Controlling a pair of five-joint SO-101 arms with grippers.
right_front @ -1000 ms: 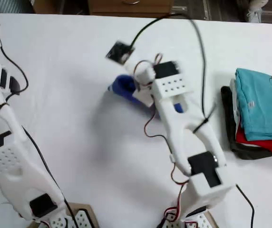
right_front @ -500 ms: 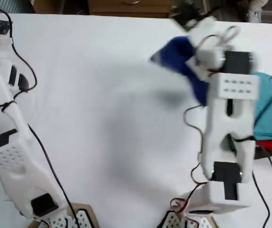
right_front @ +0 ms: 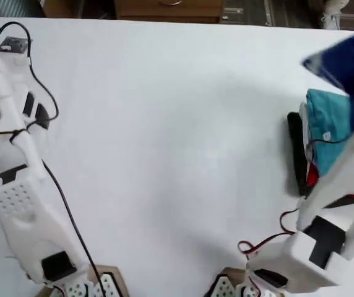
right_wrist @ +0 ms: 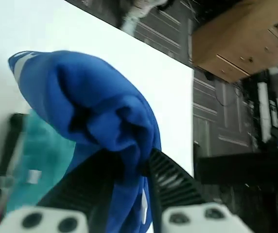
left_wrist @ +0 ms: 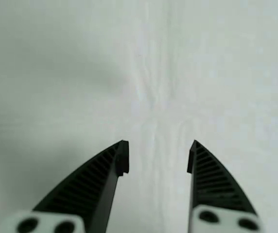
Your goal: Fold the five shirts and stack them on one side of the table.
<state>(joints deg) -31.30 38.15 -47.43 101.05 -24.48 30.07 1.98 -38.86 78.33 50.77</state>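
**One blue shirt (right_front: 344, 62) is hanging over the stack (right_front: 325, 154)**

The right gripper (right_wrist: 129, 170) is clenching the bunched blue shirt above the stack at the right edge of the table (right_front: 164, 124). In my judgement, the loose bundle risks unfolding or landing skewed when let go, dragging the teal shirt (right_front: 328, 117) on top out of square. The right wrist view is giving the jaws' bite on the cloth, while the high view is giving the shirt's place over the stack. The left gripper (left_wrist: 156, 158) is hanging spread and empty over bare table.
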